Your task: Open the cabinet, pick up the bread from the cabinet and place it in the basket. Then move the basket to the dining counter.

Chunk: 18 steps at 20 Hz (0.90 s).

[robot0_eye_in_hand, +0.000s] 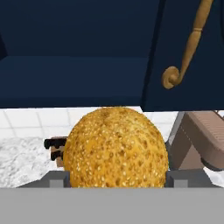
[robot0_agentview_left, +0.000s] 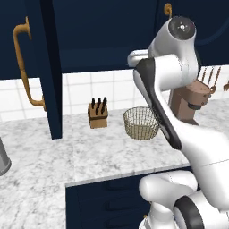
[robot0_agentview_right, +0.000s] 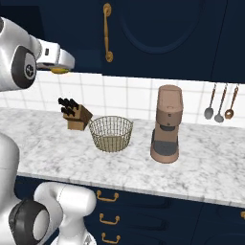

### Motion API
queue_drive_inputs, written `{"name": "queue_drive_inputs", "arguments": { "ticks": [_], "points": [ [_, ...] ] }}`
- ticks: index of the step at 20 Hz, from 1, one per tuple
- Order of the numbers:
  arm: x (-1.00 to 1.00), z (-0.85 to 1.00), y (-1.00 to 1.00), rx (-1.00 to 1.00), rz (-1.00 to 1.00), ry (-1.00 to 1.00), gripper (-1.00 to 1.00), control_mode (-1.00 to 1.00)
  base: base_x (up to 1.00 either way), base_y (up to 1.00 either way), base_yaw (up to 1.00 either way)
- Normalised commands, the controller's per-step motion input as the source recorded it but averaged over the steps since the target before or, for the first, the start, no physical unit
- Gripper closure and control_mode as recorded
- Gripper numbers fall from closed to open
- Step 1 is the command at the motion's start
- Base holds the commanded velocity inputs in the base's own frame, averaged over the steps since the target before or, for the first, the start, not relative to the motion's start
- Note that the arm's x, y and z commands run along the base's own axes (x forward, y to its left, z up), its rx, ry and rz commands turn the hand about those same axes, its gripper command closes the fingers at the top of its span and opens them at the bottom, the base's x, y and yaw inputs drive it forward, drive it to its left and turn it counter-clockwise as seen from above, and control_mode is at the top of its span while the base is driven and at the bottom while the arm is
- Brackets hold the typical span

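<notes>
**Bread held at the gripper, just outside the open cabinet**

Left base view: the cabinet (robot0_agentview_left: 49, 67) has its left door swung open, edge-on to the camera, with a curved golden handle (robot0_agentview_left: 24, 67) on it. On the marble bench (robot0_agentview_left: 67, 156) below stand a knife block (robot0_agentview_left: 98, 114), the wire basket (robot0_agentview_left: 141, 123) and a brown coffee machine (robot0_agentview_left: 190, 100), the arm crossing in front of the machine. The basket sits between the knife block and the machine, apart from both.

Right base view: the arm reaches from the left edge toward the cabinet's underside. A sliver of orange-yellow bread (robot0_agentview_right: 60, 71) peeks out under the white hand. The basket (robot0_agentview_right: 111, 133) sits on the bench well below and to the right of it, with nothing in it. Three utensils (robot0_agentview_right: 220, 103) hang on the tiled wall at right.

Hand view: the bread (robot0_eye_in_hand: 116, 148) sits between the gripper (robot0_eye_in_hand: 116, 178) fingers, pinched from both sides. Behind it are the cabinet's dark floor edge, a closed door's handle (robot0_eye_in_hand: 188, 48), the knife block (robot0_eye_in_hand: 57, 151) and the coffee machine (robot0_eye_in_hand: 201, 144).
</notes>
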Motion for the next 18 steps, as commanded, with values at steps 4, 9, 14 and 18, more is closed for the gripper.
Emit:
{"name": "queue_drive_inputs", "arguments": {
  "ticks": [4, 9, 14, 18],
  "points": [
    [-1.0, 0.0, -0.51, 0.0, -0.13, 0.17, 1.0, -1.0, 0.0, 0.0, 0.0],
    [-0.78, -0.39, -0.48, -0.01, -0.09, 0.13, 1.0, -1.0, 0.0, 0.0, 0.0],
    [0.24, -0.99, -0.45, 0.0, 0.0, 0.01, 1.0, -1.0, 0.0, 0.0, 0.0],
    [0.68, -1.0, -0.42, 0.0, 0.01, 0.01, 1.0, -1.0, 0.0, 0.0, 0.0]
  ]
}}
